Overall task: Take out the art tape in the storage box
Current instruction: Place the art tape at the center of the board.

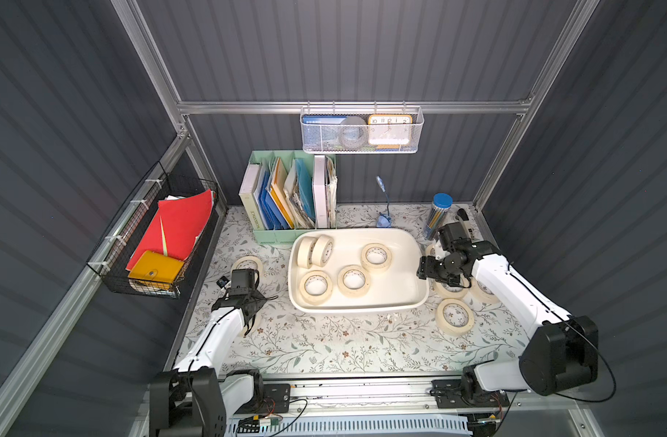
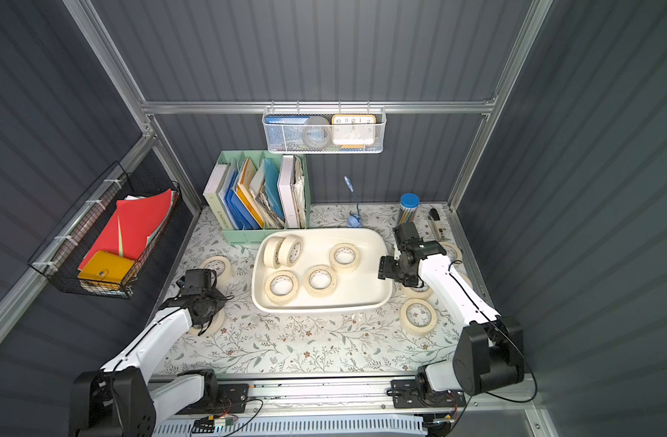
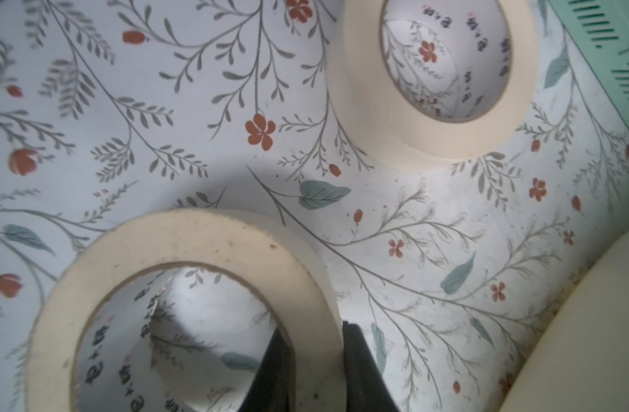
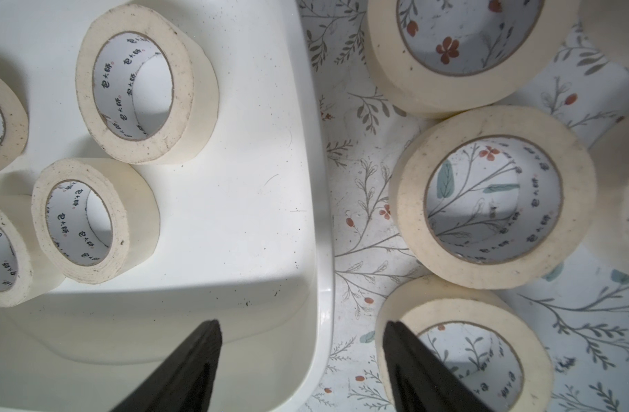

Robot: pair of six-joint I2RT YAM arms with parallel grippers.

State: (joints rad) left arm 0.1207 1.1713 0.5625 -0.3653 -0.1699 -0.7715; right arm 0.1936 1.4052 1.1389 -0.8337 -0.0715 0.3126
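The storage box [image 1: 358,308] [image 2: 324,308] sits mid-table, off-white and shallow. Several cream art tape rolls are in it: two on edge [image 1: 316,250], the others flat [image 1: 376,257] [image 1: 353,280]. My left gripper [image 3: 316,339] is shut on the wall of one roll [image 3: 184,249] [image 2: 217,321], one finger inside the core and one outside, low by the table left of the box. My right gripper [image 4: 302,328] [image 1: 424,270] is open and holds nothing. It hovers over the box's right rim [image 4: 323,249], one finger above the box floor, the other above a roll on the table [image 4: 459,321].
More rolls lie on the floral table: several right of the box [image 1: 454,317] [image 4: 491,196] and one at the left [image 1: 249,265] [image 3: 370,107]. Behind the box stand a mint-green file organiser [image 1: 286,234], a blue desk lamp [image 1: 383,219] and a pencil tube [image 1: 437,215].
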